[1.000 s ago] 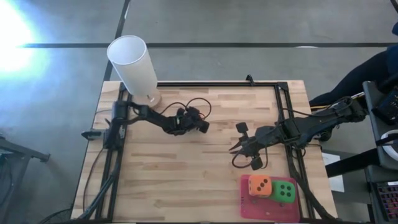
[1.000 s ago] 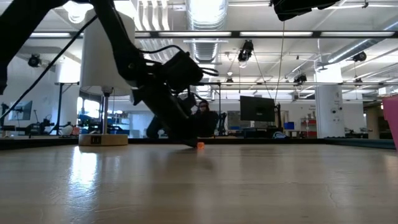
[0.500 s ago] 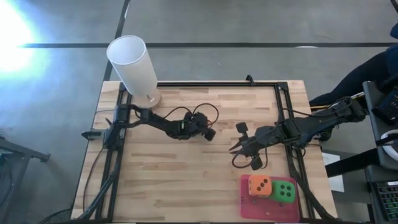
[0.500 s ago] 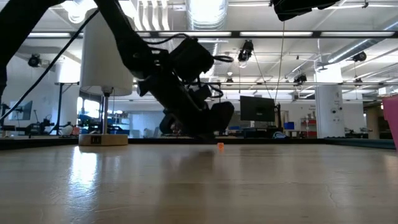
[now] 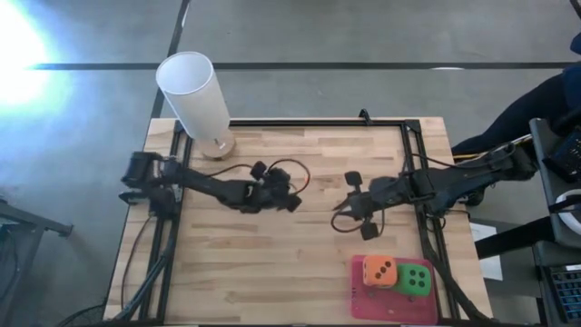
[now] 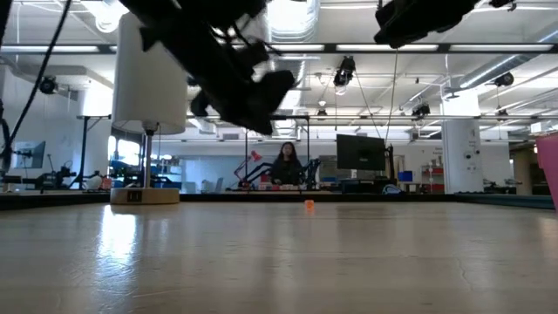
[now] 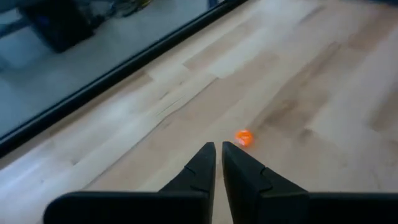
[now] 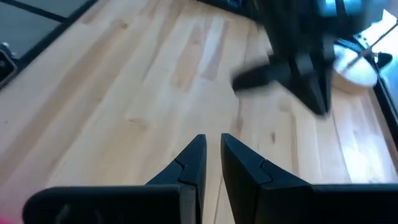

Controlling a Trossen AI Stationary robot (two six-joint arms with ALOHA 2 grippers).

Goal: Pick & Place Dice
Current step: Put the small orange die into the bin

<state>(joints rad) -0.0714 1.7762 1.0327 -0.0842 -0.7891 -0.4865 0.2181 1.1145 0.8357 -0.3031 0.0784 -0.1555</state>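
Left gripper [image 5: 292, 202], mid-table, fingers nearly together and empty; a tiny orange speck [image 7: 244, 137] lies just ahead of it, too small to identify. Right gripper [image 5: 349, 207], near the mat [image 5: 363, 302], likewise nearly closed and empty. Risk, as a judgement: a low sweep toward the mat could knock the dice off. Orange die [image 5: 379, 271] and green die [image 5: 416, 280] sit touching on the mat, pips up.

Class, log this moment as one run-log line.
left gripper: shut, empty | right gripper: shut, empty | orange foam die, green foam die: on pink mat
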